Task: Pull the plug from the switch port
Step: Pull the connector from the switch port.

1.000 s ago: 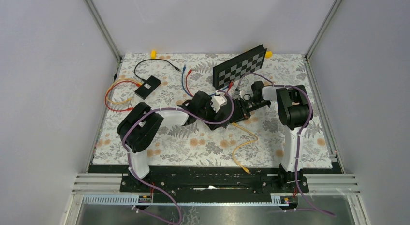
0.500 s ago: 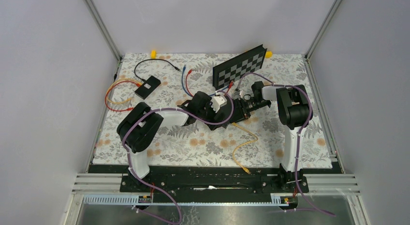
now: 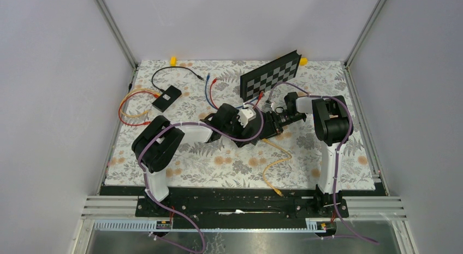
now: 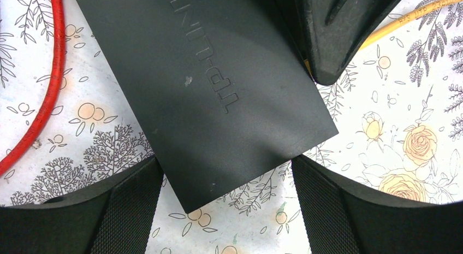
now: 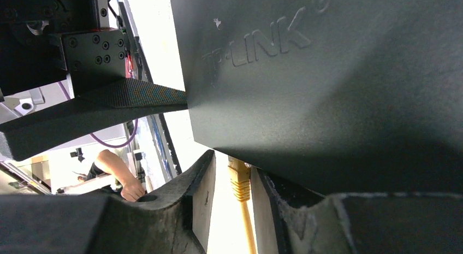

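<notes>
The switch lies near the middle of the table, and both my arms meet over it. My left tool reaches in from 9 o'clock and has the black switch grasped across its width: in my left wrist view one pad sits against its edge at 7 o'clock and the other against its edge at 5 o'clock, with the switch's near corner poking out between them.

My right tool comes in from 3 o'clock. In its wrist view the switch fills the upper right, and the yellow plug stands just below the switch's edge, between my two right fingers. The jaws are drawn narrow around the plug, but a thin strip of light shows on its 9 o'clock side, so I cannot tell whether they pinch it or only bracket it. The plug sits right up at the switch.

From the top, the yellow cable trails away from the switch toward 6 o'clock and ends near the table's front edge. A checkerboard stands tilted at 12 o'clock from the switch, a small black box lies at 10 o'clock, and a red cable runs along the 9 o'clock side of my left wrist view.
</notes>
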Controlling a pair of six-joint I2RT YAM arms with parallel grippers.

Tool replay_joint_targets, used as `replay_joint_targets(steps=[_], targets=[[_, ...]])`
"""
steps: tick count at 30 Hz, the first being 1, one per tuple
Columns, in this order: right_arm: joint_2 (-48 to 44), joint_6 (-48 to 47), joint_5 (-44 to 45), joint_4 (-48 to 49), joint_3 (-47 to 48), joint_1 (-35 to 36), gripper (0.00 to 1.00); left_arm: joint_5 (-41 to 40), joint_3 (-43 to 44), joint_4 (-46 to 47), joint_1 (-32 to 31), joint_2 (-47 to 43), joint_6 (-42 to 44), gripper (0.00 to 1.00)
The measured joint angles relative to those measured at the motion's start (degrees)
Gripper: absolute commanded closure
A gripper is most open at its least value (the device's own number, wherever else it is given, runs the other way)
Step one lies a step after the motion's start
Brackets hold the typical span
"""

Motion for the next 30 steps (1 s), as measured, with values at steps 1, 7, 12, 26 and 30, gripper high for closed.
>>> replay_joint_targets(steps=[1, 7, 12, 26, 30], targets=[[0.1, 0.0, 0.0, 0.0, 0.0, 0.0, 0.64, 0.1, 0.0, 0.1, 0.0, 0.0, 0.0, 0.14], [0.2, -0.2, 0.0, -0.1, 0.0, -0.1, 0.66, 0.3, -0.3, 0.4, 0.0, 0.0, 0.0, 0.14], [0.3, -0.4, -0.1, -0.2, 0.0, -0.1, 0.66, 0.5, -0.3, 0.5, 0.0, -0.1, 0.0, 0.14], [0.5, -0.7, 0.1, -0.4, 0.0, -0.1, 0.73, 0.7, -0.8, 0.8, 0.0, -0.3, 0.0, 0.14], [0.6, -0.7, 0.1, -0.5, 0.0, -0.1, 0.77, 0.8, -0.9, 0.9, 0.0, -0.5, 0.0, 0.14]])
